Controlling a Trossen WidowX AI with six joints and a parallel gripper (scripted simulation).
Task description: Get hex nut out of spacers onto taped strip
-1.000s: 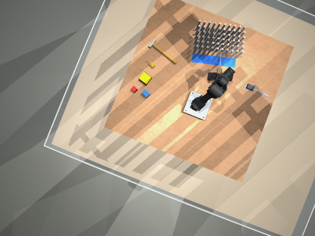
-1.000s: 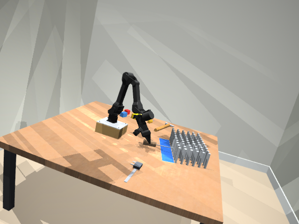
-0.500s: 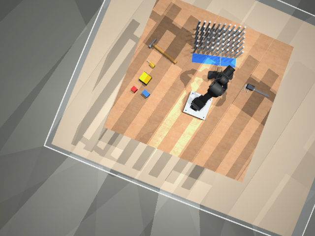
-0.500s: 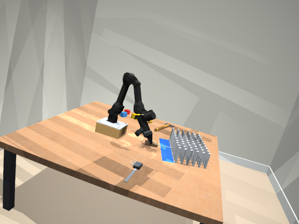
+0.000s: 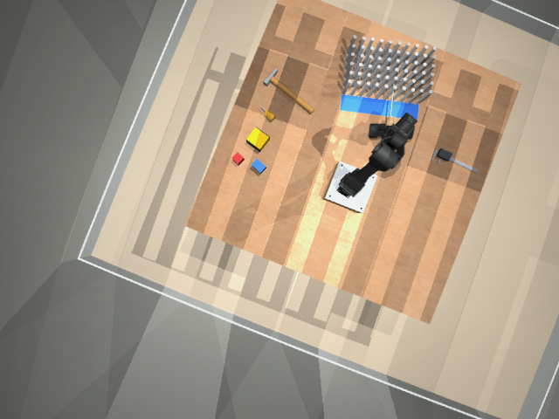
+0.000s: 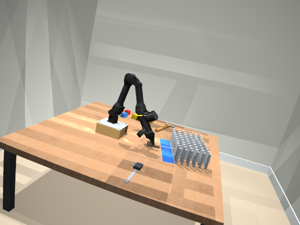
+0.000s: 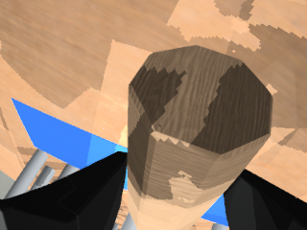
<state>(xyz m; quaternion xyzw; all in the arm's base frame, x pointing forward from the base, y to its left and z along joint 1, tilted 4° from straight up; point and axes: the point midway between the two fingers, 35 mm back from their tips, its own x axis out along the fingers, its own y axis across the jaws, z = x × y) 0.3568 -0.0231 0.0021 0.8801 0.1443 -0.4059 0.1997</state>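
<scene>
On the table, with left and right as the robot's own: ahead of the base, the taped strip, and just behind it the spacers in rows. Between the gripper's fingers, a tool handle, with its shaft across the strip toward the spacers. To the left, farthest forward, the hammer; nearer, the small hand tool; then the large block, and nearest, two small blocks side by side, apart. Well to the right, beyond the arm, the pronged tool, prongs toward the arm's side.
</scene>
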